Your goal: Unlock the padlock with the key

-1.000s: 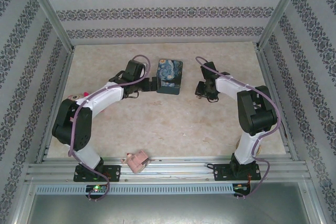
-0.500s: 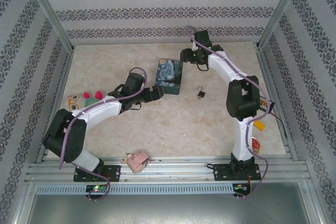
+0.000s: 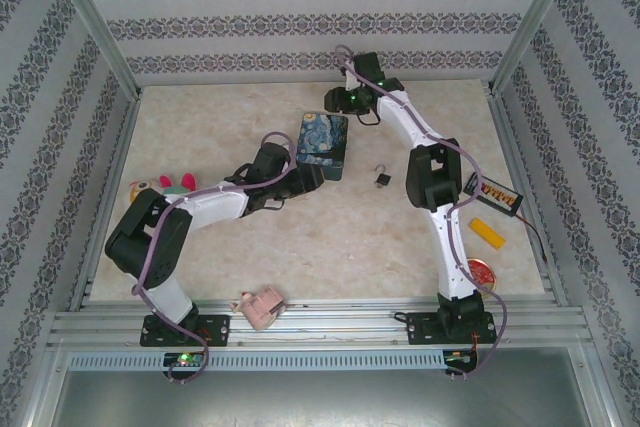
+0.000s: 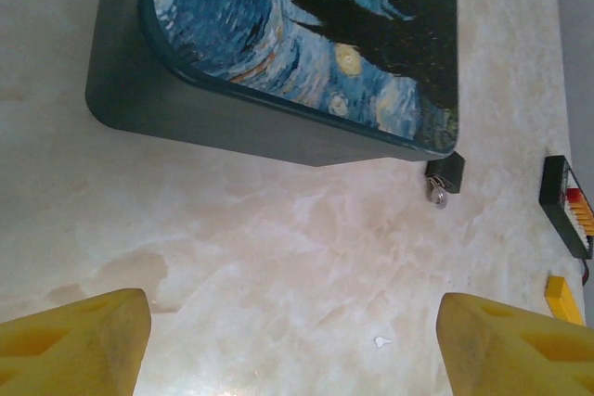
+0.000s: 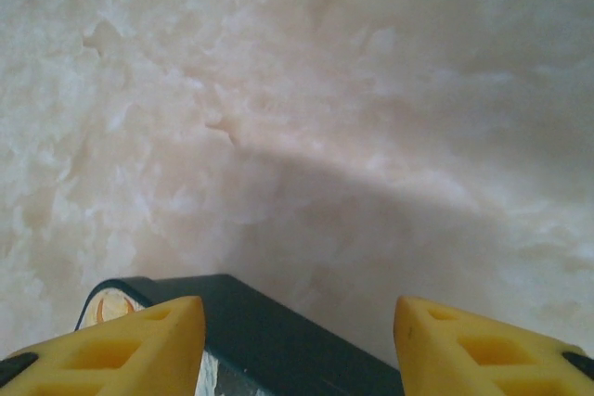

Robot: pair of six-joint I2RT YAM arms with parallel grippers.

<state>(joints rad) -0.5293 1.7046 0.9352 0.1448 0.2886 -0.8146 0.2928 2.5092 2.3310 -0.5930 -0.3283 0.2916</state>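
Observation:
The tiny dark padlock [image 3: 383,178] with its thin silvery shackle lies on the table right of the blue swirly tin [image 3: 323,145]. In the left wrist view the padlock [image 4: 444,173] peeks out past the tin's [image 4: 297,44] corner. My left gripper [image 3: 312,177] is open, low at the tin's near-left corner, with bare table between its yellow fingers [image 4: 74,340]. My right gripper [image 3: 333,99] is open behind the tin, far from the padlock; the tin's edge [image 5: 278,331] sits between its fingers [image 5: 121,345]. I cannot pick out a key.
A plush toy [image 3: 165,187] lies at the left wall and a pink object [image 3: 260,307] by the front rail. At the right are a black device [image 3: 495,192], a yellow block [image 3: 487,233] and a small red disc [image 3: 480,272]. Patterned walls enclose the table.
My right arm has swung away from the padlock to the back of the table behind the tin, uncovering the padlock. My left gripper slid along the tin toward its near corner.

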